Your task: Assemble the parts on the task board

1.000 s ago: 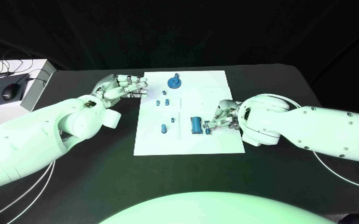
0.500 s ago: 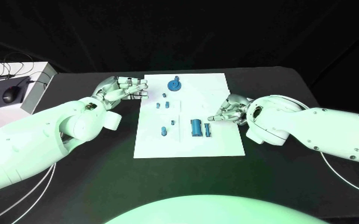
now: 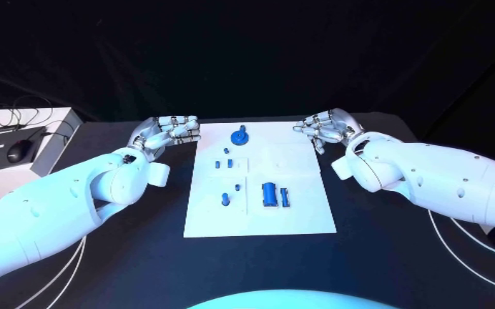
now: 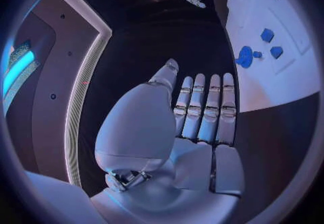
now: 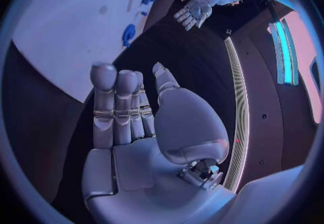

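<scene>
Two hands, left hand (image 3: 165, 131) and right hand (image 3: 325, 126), hover empty beside one task board (image 3: 299, 216) carrying about eight blue parts (image 3: 270, 193).

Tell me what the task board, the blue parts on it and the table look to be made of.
Task board: flat matte white sheet, probably plastic or card; thin edges, no glare.
Blue parts: evenly coloured, dull sheen, likely moulded or printed plastic; cannot confirm.
Table: black, matte top, possibly laminate or a mat; no visible grain.

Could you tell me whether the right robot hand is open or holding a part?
Open: the right robot hand shows partly curled fingers and a bare palm.
</scene>
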